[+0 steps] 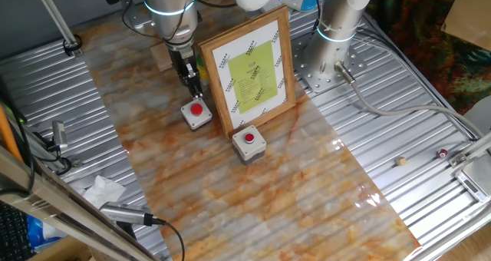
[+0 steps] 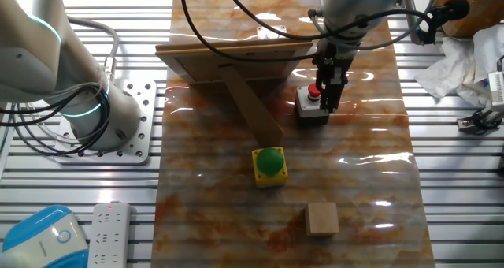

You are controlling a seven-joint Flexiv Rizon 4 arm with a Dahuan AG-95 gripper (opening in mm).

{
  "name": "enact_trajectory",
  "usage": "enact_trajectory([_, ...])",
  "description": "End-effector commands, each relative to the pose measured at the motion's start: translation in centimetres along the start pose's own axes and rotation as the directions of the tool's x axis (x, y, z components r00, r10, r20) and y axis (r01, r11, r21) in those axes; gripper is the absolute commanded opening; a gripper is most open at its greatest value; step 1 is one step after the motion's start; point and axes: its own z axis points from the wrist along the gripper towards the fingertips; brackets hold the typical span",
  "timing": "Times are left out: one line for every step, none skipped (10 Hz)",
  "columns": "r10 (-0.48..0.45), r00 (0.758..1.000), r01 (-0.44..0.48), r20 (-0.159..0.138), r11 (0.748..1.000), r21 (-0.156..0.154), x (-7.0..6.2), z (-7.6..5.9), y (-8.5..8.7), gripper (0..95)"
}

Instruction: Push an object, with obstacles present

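We are holding the jaws narrow, fingers close together with nothing between them, and the gripper point(image 2: 329, 91) is hanging low over the marbled table point(image 2: 362, 189). In the other fixed view the fingertips are standing directly at a grey button box point(image 2: 312, 108); whether they are touching it we cannot tell. In one fixed view the gripper point(image 1: 192, 83) is sitting just above and behind that same grey button box point(image 1: 196, 113).

Moving outward, we are finding the framed picture point(image 1: 248, 67) just beside the gripper, propped upright on its rear strut point(image 2: 250, 106). A second grey button box point(image 1: 248, 142) is standing in front of the frame. On the frame's back side a yellow box with a green button point(image 2: 270, 164) is resting near the foot of the strut.

The wooden cube point(image 2: 322, 218) is lying on the back side of the frame, well apart from the gripper and past the yellow box. In one fixed view it appears to be largely hidden behind the arm.

We are judging the cube to be light, rigid and flat-faced. On this glossy surface it is likely to slide freely and to rotate if contacted off-centre. No grasp is required: we are advising contact with the closed fingertips low on the middle of one vertical face, square to that face. The gripper needs to clear the grey box and the frame before approaching. A tap on the strut could tip the frame.
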Motion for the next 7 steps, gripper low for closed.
enact_trajectory([0.044, 0.999, -0.044, 0.028, 0.999, -0.018, 0.02, 0.00, -0.01, 0.0])
enact_trajectory([0.040, 0.999, -0.039, 0.027, 0.999, -0.016, 0.02, 0.00, 0.00, 0.0])
enact_trajectory([0.036, 0.999, -0.036, 0.027, 0.999, -0.016, 0.02, -0.02, 0.00, 0.0])
enact_trajectory([0.025, 0.999, -0.024, 0.027, 1.000, -0.016, 0.02, -0.03, 0.01, 0.0])
enact_trajectory([0.023, 0.999, -0.022, 0.028, 1.000, -0.016, 0.02, -0.03, 0.01, 0.0])
enact_trajectory([0.018, 0.999, -0.018, 0.026, 1.000, -0.016, 0.02, -0.04, 0.01, 0.0])
enact_trajectory([0.017, 1.000, -0.017, 0.026, 1.000, -0.016, 0.02, -0.04, 0.01, 0.0])
